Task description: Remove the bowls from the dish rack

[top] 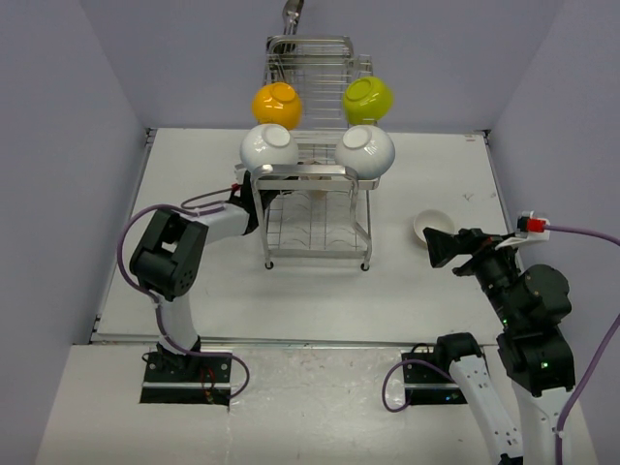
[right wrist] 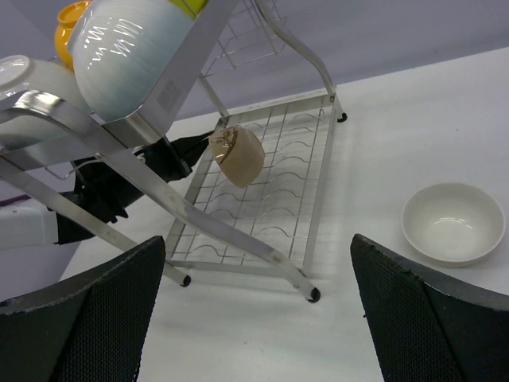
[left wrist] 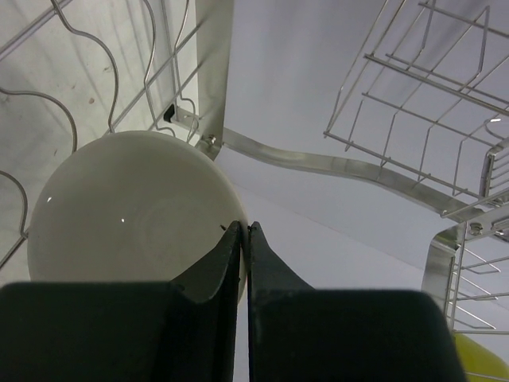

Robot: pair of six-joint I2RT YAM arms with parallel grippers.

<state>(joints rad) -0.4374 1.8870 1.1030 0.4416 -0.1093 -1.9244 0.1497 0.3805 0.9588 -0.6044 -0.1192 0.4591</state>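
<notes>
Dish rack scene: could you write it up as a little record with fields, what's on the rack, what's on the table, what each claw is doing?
Rack: chrome wire dish rack, two tiers, on a white table
Upper tier: orange bowl, green bowl, left white bowl, right white bowl
Lower tier: cream bowl, tilted above the grid
Table: loose white bowl, upright, right of the rack
Left gripper: shut on the cream bowl's rim
Right gripper: open, empty, near the loose white bowl

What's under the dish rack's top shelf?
One tilted cream bowl over the lower wire shelf, the left gripper shut on its rim. From above, the upper bowls cover parts.
</notes>
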